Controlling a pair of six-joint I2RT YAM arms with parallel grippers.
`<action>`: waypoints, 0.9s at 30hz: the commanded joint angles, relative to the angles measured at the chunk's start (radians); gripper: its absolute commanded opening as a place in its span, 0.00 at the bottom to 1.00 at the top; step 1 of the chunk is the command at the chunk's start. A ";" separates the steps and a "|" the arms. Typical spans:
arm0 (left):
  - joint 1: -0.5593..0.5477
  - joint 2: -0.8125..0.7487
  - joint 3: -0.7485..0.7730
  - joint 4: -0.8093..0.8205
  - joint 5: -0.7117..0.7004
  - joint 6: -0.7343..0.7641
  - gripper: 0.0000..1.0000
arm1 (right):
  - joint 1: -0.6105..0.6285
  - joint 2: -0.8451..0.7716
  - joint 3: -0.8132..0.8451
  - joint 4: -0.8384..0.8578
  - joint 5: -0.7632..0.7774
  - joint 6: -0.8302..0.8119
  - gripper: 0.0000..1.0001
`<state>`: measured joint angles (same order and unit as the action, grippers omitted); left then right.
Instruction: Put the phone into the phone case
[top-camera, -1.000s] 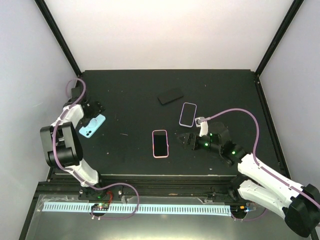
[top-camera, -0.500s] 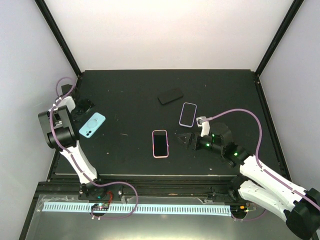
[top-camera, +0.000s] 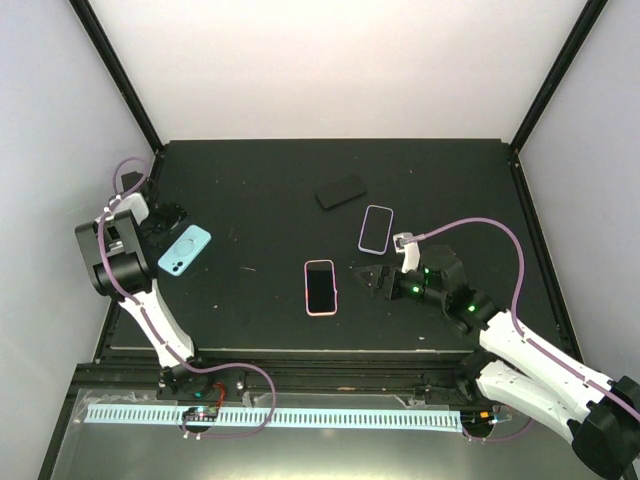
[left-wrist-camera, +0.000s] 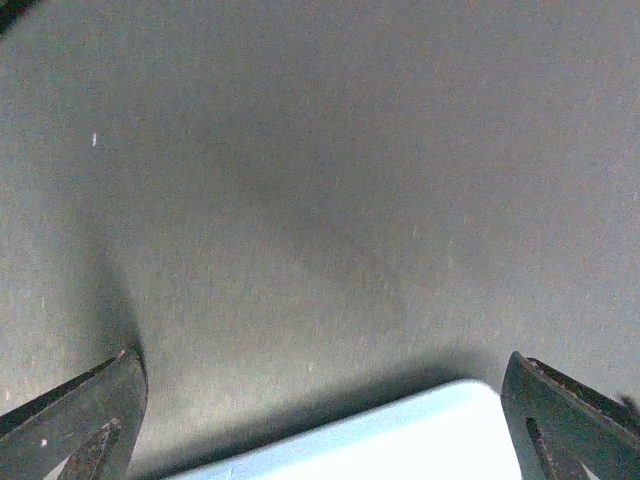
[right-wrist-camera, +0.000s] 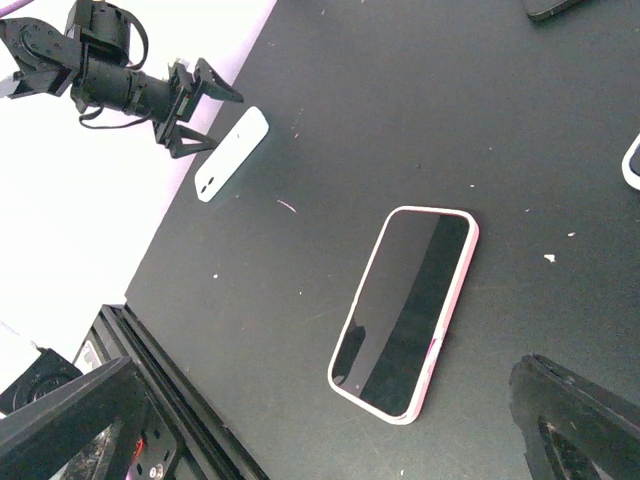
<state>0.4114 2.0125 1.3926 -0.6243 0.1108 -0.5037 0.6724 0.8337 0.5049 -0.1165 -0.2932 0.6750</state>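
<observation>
Phone (top-camera: 341, 191), black and bare, lies toward the back of the counter (top-camera: 260, 180), near an empty lilac case (top-camera: 376, 228). The right gripper (top-camera: 363, 281) hangs released beside a pink-cased phone (top-camera: 320, 287). The left gripper (top-camera: 172, 216) is spread wide and empty at a light blue case (top-camera: 185, 250).

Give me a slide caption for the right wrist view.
Right hand open, facing the pink-edged phone; left hand open by the pale case beyond.

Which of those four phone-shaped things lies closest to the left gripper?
The light blue one, right beside the left gripper; nothing else is blue or so far left.
</observation>
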 joint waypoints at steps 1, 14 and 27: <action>0.004 -0.047 -0.086 -0.064 0.063 -0.005 0.99 | -0.003 0.001 -0.002 0.036 -0.009 0.019 1.00; -0.079 -0.178 -0.303 0.001 0.148 -0.016 0.97 | -0.002 -0.002 -0.034 0.079 -0.051 0.059 1.00; -0.295 -0.197 -0.317 -0.037 0.001 0.025 0.89 | -0.002 0.010 -0.052 0.101 -0.060 0.069 1.00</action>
<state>0.1825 1.7863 1.0840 -0.5854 0.1459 -0.4961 0.6724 0.8371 0.4622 -0.0498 -0.3420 0.7395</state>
